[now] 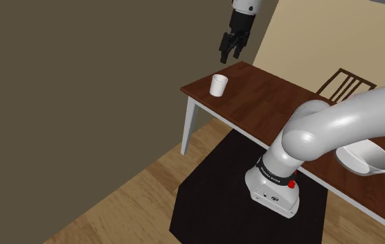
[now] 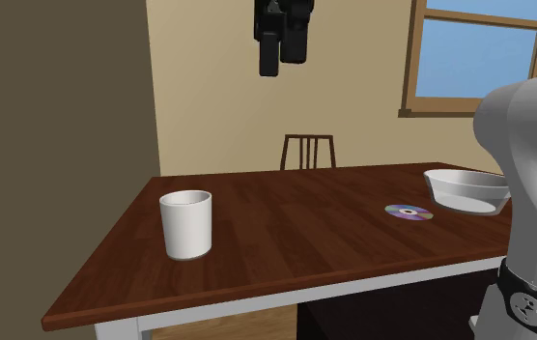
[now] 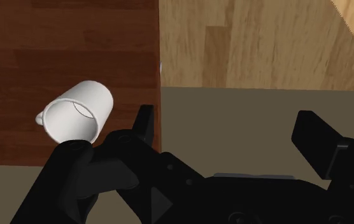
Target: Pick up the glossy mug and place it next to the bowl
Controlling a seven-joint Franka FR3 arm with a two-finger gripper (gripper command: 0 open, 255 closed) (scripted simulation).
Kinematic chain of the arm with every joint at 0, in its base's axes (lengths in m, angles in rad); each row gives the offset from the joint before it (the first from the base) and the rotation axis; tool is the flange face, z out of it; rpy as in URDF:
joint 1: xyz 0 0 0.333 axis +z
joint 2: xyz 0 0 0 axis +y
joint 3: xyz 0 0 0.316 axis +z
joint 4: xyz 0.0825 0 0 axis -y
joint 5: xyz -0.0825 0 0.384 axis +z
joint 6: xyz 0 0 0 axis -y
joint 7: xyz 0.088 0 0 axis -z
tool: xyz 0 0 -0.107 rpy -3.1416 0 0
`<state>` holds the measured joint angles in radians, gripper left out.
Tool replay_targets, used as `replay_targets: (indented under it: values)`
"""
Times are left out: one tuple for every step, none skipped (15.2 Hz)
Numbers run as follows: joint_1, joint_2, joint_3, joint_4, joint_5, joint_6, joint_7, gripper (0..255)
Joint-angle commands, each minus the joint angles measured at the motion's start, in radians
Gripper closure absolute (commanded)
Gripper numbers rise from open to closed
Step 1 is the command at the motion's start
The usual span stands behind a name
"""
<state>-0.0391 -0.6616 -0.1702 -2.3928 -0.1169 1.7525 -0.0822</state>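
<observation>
Dark wood covers the table [image 2: 286, 237] in front of a tan wall, and the white mug [image 2: 186, 224] stands on it upright, mouth up, close to one corner. I place the rest from that mug. The shiny disc [image 2: 409, 212] lies well apart from it along the tabletop. The white bowl [image 2: 465, 190] sits beyond the disc, at the end of the table far from the mug. A chair [image 2: 307, 150] stands behind the table on the mug's far side. Your gripper [image 2: 281, 60] hangs high above the mug and a little to one side, touching nothing. In the wrist view its fingers [image 3: 145, 124] stand wide apart with nothing between them, so the hand is empty and spread. It looks ready for a grasp that has not yet begun. From there the mug [image 3: 77, 113] lies outside the nearer finger rather than in the gap, with its small handle turned away from the hand. The gap itself looks down past the table's edge. You would need to bring the hand across over the mug before lowering it. Standing upright, the mug offers its wall and rim to the fingers. Bare wood on the mug's side of the bowl looks like a fair spot to set it down, provided it clears the disc.
</observation>
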Motion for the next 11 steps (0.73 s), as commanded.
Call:
replay_targets:
  values:
    - [-0.006,0.044,-0.033,-0.008,-0.019,0.051,-0.042,0]
    - [-0.008,0.069,-0.048,-0.011,-0.027,0.078,-0.061,0]
    - [-0.009,0.095,-0.064,-0.013,-0.033,0.105,-0.080,0]
    - [-0.011,0.123,-0.079,-0.014,-0.039,0.132,-0.099,0]
    - [-0.012,0.152,-0.094,-0.012,-0.044,0.159,-0.118,0]
    - [-0.013,0.182,-0.109,-0.010,-0.048,0.186,-0.138,0]
    - [-0.014,0.214,-0.124,-0.006,-0.051,0.212,-0.157,0]
    - [-0.014,0.246,-0.139,-0.001,-0.052,0.238,-0.177,0]
    - [-0.014,0.280,-0.153,0.005,-0.053,0.264,-0.198,0]
    - [-0.014,0.314,-0.168,0.013,-0.052,0.290,-0.219,0]
    - [-0.014,0.350,-0.182,0.022,-0.049,0.315,-0.240,0]
